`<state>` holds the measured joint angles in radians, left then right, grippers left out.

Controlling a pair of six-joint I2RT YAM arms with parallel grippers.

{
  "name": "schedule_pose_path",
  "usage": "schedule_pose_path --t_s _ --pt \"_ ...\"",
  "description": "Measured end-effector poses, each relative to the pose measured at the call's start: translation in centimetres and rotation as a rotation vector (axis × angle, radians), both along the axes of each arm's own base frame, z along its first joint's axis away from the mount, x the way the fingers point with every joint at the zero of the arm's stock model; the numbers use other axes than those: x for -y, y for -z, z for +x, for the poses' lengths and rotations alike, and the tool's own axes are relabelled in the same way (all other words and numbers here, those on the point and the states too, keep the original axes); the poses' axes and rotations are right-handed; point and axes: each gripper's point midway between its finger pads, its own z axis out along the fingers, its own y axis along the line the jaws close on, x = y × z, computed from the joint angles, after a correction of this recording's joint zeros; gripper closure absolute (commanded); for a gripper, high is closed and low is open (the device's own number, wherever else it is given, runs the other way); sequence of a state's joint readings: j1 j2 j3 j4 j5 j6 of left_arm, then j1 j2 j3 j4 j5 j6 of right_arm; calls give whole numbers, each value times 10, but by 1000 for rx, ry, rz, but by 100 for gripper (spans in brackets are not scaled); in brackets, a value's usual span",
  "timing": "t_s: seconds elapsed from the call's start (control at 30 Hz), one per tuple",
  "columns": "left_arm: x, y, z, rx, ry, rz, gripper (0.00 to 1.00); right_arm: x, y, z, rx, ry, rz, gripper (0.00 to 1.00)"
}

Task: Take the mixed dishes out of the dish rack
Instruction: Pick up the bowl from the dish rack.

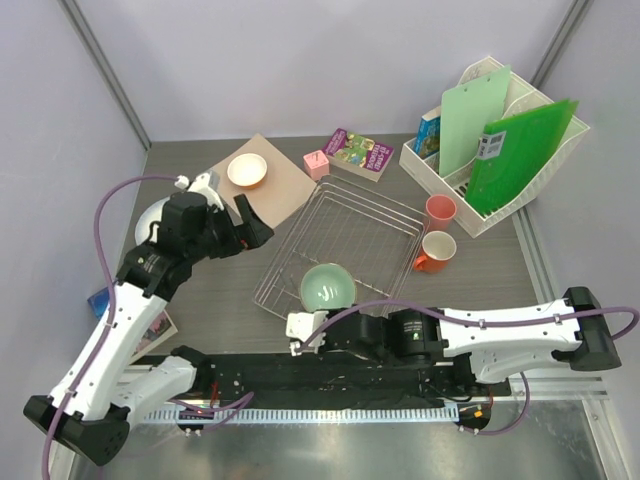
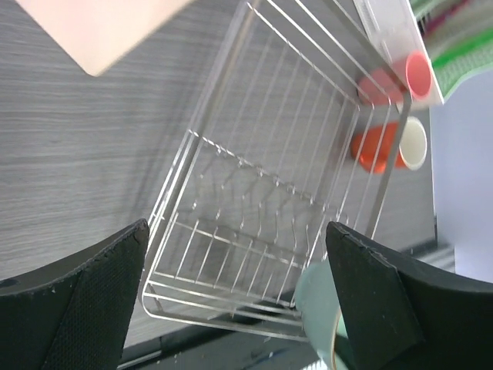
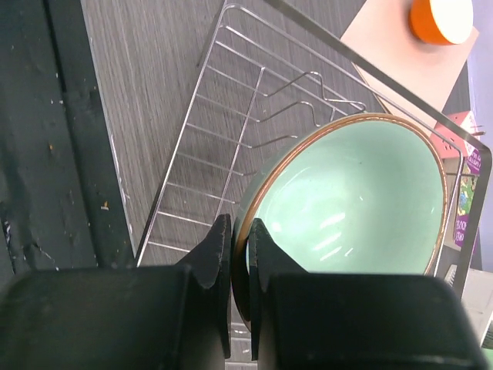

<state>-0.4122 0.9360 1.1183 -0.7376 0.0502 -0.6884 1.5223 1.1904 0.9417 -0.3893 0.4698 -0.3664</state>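
The silver wire dish rack lies mid-table. At its near end is a mint-green bowl with a brown rim. My right gripper is shut on that rim, one finger inside the bowl and one outside. My left gripper hovers just left of the rack, open and holding nothing. A pink cup and an orange cup lie on the table right of the rack. An orange bowl sits on a pinkish board. A white plate is partly hidden by the left arm.
A white file organizer with green folders stands at the back right, close to the cups. A book and a small pink cube lie behind the rack. Books lie under the left arm.
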Motion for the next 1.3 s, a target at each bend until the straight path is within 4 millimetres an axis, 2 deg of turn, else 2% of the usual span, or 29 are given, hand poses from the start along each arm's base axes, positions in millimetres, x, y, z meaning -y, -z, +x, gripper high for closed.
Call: schedule_pose_path --t_s 0.13,0.3,0.5,0.6,0.73,0.9,0.93,0.97,1.0,1.1,1.13,1.3 --pt "15 6 -10 -21 107 7 9 3 3 -2 3 -8 -23 99" --pt "48 18 -34 -46 281 53 7 3 8 -6 -3 -46 -58 99" --pt "73 23 -60 -47 416 80 7 -13 10 -11 -15 -89 -87 99" --pt "84 28 -69 -54 464 103 11 -17 11 -11 -22 -99 -91 99" --pt "94 40 -78 -74 518 137 22 -18 8 -7 -33 -97 -82 99" --pt "94 56 -82 -102 539 184 38 -17 7 2 -45 -81 -75 99" --pt "93 58 -82 -104 537 194 52 -16 6 3 -46 -78 -73 99" --pt "92 60 -82 -105 537 204 61 -15 5 4 -48 -77 -70 99" --pt "90 63 -81 -108 536 215 80 -15 4 4 -50 -77 -66 99" --pt "91 65 -81 -109 535 219 96 -15 0 2 -63 -90 -49 99" --pt "92 65 -80 -105 530 218 100 -15 1 2 -64 -91 -53 99" --pt "96 69 -77 -131 508 212 100 -15 1 1 -70 -92 -53 99"
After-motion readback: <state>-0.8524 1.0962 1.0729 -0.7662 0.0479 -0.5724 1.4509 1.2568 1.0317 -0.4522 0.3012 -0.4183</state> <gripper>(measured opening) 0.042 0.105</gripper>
